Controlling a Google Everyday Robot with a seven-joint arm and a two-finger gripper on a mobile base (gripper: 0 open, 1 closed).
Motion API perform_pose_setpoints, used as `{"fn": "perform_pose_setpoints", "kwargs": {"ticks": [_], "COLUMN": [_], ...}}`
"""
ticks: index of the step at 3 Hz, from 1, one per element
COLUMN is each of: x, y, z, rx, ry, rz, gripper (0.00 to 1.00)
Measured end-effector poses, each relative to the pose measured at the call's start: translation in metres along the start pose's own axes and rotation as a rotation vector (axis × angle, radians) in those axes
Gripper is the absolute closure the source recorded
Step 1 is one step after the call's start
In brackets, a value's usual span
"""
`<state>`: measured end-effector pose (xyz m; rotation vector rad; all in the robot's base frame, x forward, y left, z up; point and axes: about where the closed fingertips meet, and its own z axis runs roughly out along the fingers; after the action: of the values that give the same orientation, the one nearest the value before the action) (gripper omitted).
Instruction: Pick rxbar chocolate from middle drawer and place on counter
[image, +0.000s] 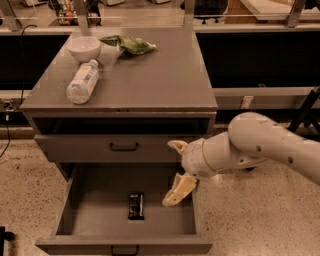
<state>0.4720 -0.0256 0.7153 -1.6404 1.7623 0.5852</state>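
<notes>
The rxbar chocolate (136, 205), a small black bar, lies flat on the floor of the middle drawer (80, 210), which is pulled out. My gripper (168, 173) is open and empty. It hangs over the right part of the drawer, to the right of the bar and above it, apart from it. One cream finger (177, 146) is up by the closed drawer front, and the other finger (176, 192) points down into the drawer. The grey counter (155, 80) is the cabinet top above.
On the counter lie a water bottle (81, 82) on its side, a white bowl (84, 47) and a green snack bag (129, 44), the last two at the back. A closed drawer front with a black handle (124, 147) sits above the open drawer. Speckled floor surrounds the cabinet.
</notes>
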Motion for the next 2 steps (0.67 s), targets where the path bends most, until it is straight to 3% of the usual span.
{"fn": "perform_pose_setpoints", "kwargs": {"ticks": [2], "x": [0.025], "y": [-0.026], "z": [0.081], "rx": [0.101], "ry": [-0.165], "rz": [-0.009], "gripper": [0.0]}}
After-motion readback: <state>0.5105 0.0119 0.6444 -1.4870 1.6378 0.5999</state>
